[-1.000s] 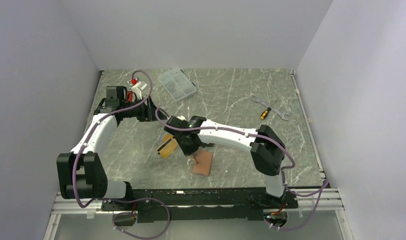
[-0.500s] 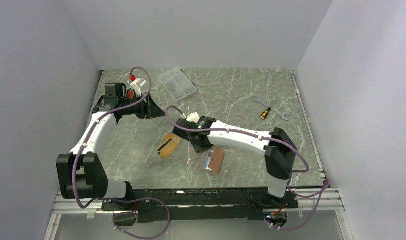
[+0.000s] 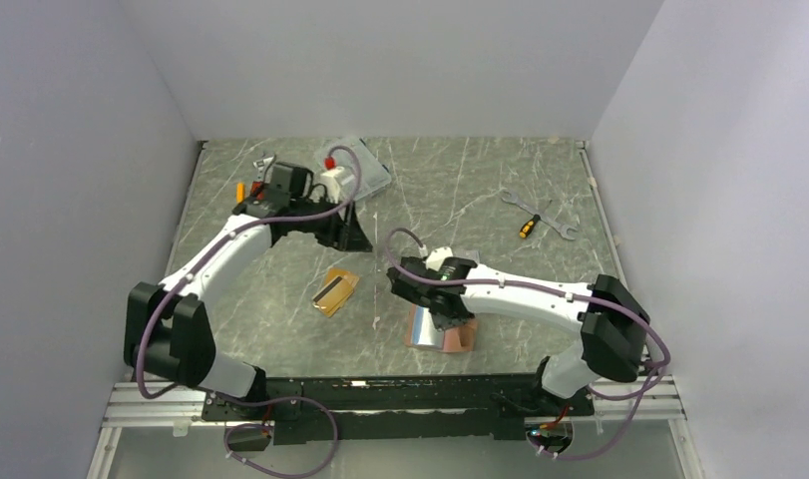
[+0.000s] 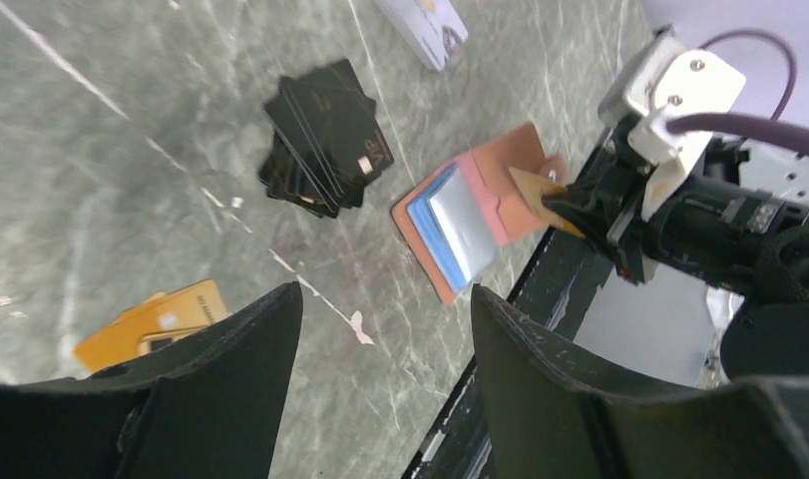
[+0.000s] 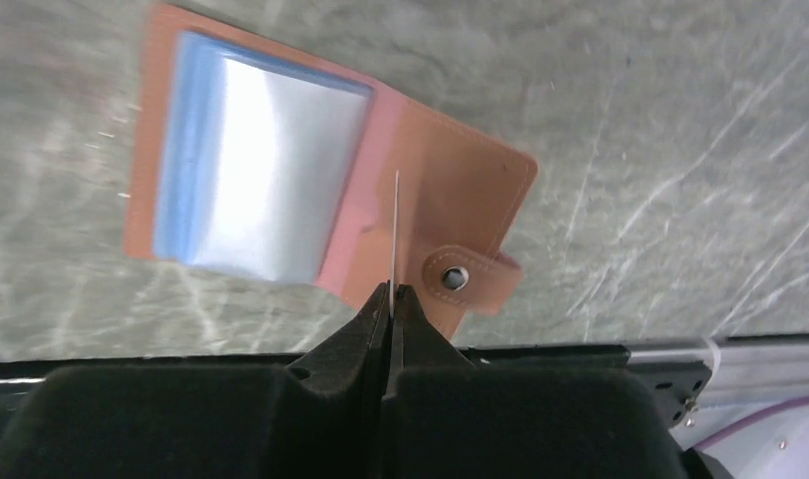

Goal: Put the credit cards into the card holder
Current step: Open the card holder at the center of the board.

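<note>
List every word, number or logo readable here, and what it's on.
"VIP", probably: gold letters on the top black card of the stack.
Orange card lying loose: marks too small to read.
Gold card in the right gripper: nothing readable.
Card holder: no text.

From high at six o'clock, the top camera overlooks the whole table. The left wrist camera faces five o'clock from farther off; the right wrist camera looks straight down, close. All three share the wallet.
</note>
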Controlling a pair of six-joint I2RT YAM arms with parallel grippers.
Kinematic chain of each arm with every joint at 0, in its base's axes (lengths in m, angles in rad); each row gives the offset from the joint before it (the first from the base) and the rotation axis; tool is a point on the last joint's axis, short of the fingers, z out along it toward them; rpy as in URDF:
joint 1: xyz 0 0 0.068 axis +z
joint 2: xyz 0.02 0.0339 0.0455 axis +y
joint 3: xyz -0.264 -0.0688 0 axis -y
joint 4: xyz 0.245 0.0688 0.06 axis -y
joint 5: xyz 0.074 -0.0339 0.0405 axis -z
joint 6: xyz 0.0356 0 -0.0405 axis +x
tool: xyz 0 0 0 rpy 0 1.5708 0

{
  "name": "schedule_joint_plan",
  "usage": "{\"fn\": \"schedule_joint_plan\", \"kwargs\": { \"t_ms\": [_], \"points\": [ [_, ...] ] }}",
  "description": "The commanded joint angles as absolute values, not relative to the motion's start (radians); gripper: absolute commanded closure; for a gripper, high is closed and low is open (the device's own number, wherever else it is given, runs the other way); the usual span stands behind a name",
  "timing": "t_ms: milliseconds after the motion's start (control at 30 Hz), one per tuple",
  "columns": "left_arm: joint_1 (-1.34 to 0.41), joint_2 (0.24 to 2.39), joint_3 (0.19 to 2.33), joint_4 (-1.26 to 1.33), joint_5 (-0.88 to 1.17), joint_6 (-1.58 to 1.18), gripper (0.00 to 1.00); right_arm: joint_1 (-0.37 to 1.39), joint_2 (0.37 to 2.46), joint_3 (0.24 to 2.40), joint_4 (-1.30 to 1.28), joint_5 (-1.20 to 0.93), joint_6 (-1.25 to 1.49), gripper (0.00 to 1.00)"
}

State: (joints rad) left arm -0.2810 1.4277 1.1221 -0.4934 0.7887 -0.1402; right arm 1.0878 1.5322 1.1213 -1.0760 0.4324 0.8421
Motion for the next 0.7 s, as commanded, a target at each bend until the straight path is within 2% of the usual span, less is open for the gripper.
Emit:
{"fn": "schedule_joint_plan", "kwargs": {
  "t_ms": [0, 267, 667],
  "points": [
    [-0.389, 1.493, 1.163, -0.528, 0.712, -0.111, 0.32, 1.072, 1.450, 0.999, -1.038, 0.394, 0.959, 1.00],
    [-0.548, 1.627, 1.185, -0.522, 0.728, -0.137, 0.31, 1.041, 1.377, 0.799, -0.924, 0.324, 1.035, 1.00],
    [-0.713, 1.778, 1.171, -0.499, 0.797, -0.178, 0.32, 0.967, 1.322, 0.697, -0.871, 0.279, 1.043, 1.00]
  ]
}}
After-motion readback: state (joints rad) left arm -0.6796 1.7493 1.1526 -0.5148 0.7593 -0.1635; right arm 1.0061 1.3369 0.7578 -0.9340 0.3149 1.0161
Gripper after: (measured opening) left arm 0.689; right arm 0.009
